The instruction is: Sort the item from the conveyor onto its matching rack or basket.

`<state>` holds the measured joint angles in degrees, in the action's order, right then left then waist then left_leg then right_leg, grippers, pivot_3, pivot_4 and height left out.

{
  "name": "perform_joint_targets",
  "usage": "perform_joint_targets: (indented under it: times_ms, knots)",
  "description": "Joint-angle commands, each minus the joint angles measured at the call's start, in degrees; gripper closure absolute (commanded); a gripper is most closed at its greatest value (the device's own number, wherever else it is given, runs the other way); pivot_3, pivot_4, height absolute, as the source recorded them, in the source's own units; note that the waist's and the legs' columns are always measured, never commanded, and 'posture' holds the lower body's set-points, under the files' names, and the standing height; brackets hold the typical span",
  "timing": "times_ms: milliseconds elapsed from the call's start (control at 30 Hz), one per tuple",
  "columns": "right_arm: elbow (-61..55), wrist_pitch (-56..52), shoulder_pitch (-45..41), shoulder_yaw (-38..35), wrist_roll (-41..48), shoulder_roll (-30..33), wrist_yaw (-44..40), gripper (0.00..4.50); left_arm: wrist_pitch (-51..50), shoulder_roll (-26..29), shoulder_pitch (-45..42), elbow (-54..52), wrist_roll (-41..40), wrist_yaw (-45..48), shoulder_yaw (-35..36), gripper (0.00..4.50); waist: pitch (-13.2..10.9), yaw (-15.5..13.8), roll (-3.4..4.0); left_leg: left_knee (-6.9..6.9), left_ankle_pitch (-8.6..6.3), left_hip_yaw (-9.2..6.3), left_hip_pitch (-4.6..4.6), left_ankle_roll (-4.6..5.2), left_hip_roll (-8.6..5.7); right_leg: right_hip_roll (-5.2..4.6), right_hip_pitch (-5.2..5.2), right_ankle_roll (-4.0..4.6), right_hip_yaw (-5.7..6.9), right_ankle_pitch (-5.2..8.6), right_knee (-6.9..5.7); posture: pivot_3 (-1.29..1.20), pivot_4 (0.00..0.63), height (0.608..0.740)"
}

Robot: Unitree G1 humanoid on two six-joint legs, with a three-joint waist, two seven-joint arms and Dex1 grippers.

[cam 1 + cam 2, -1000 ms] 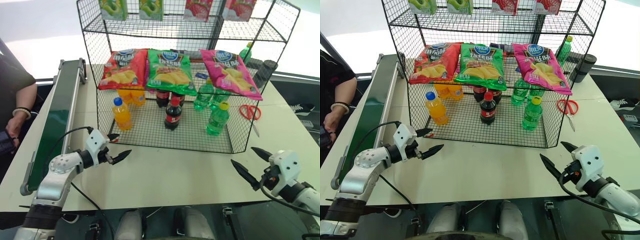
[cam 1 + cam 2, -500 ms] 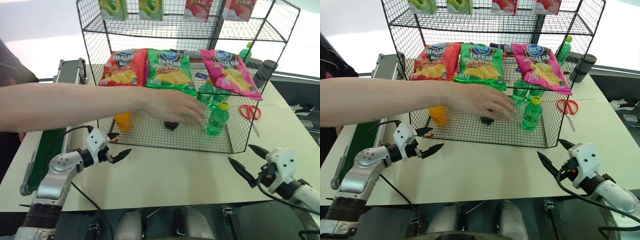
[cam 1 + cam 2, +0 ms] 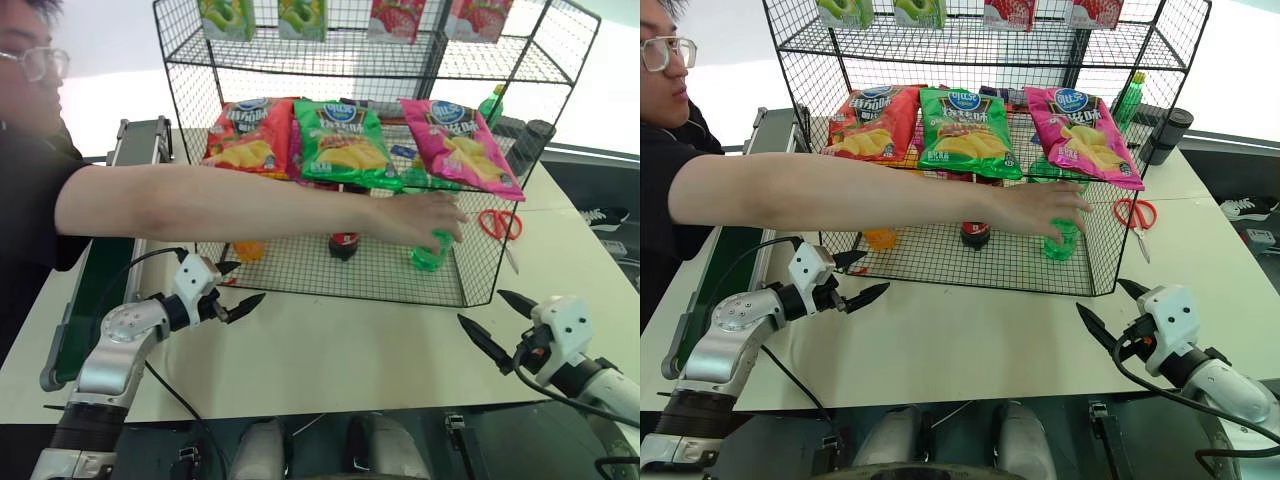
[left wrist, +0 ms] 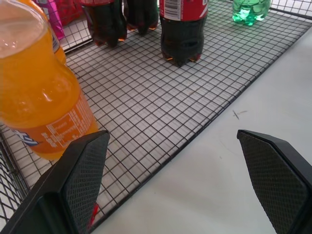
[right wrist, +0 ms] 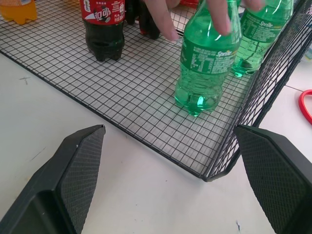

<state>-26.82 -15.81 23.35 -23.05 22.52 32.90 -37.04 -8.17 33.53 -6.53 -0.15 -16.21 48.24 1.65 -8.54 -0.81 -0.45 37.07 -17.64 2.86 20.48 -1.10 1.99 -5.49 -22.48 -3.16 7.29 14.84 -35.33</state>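
A person's hand (image 3: 425, 218) rests on the item, a clear-green soda bottle (image 5: 204, 63) standing at the right of the bottom tier of the black wire rack (image 3: 380, 55). The hand hides its cap. The dark-green conveyor (image 3: 88, 295) runs along the table's left edge, partly behind the person's arm. My left gripper (image 3: 250, 281) hovers open over the table just in front of the rack's left corner, nothing between its fingers. My right gripper (image 3: 480, 306) is open and empty near the table's front right, short of the rack's right corner.
An orange-drink bottle (image 4: 39, 92) and cola bottles (image 4: 183, 29) stand on the same tier, with more green bottles behind. Chip bags (image 3: 345, 140) lie on the tier above. Red scissors (image 3: 497, 222) and a dark cup (image 3: 533, 140) sit right of the rack.
The person has leaned in and reached further right, the hand going from the cola bottle to the green bottle. Both grippers have stayed where they were.
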Motion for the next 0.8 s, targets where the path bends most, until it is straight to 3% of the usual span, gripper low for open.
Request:
perform_joint_targets:
  times_ms: [33,800]
  knots:
    - [-0.65,1.38,-0.65,-0.39,-0.17,-0.1,0.1,0.1,0.85,-0.09,-0.48,-0.53,0.05,-0.36,0.92,0.0,0.0,-0.01,0.0,0.0,0.0,0.0,0.0,0.0,0.0,0.0,0.0,0.0,0.0,0.0,0.0,0.0,0.15,0.74]
    - [-1.37,0.66,-0.8,-0.36,0.02,-0.08,0.04,0.1,-0.28,0.06,2.05,-3.18,-0.59,-1.15,1.61,0.0,0.0,-0.03,0.0,0.0,0.0,0.0,0.0,0.0,0.0,-0.02,0.0,0.0,0.0,0.0,0.0,0.0,0.15,0.74]
